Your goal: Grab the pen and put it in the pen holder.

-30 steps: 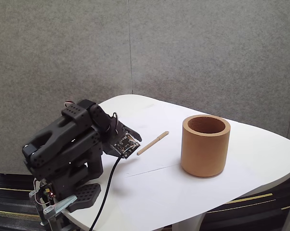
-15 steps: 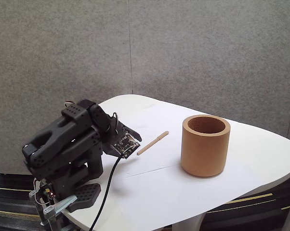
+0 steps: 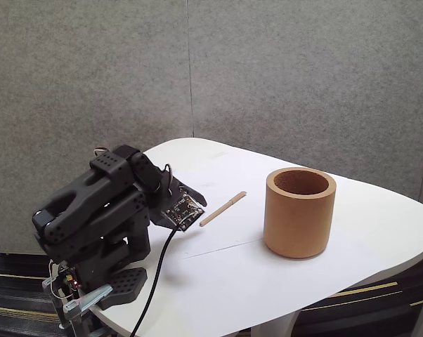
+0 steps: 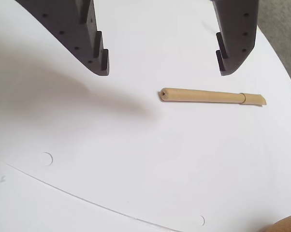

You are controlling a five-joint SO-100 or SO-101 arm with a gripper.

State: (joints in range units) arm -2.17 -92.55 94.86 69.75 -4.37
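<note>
Lying flat on the white table (image 3: 380, 232), the pen (image 4: 212, 96) is not yet grasped, well apart from the pen holder (image 3: 299, 212), which stands upright. The gripper (image 4: 163, 67) hovers just short of the pen, jaws spread wide and holding nothing. By my judgement, everything remains: closing on the pen, lifting, carrying, dropping it in.

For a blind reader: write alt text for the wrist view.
A tan pen lies flat on the white table, just below the open gripper, whose two dark fingers reach down from the top edge without touching it.
</note>
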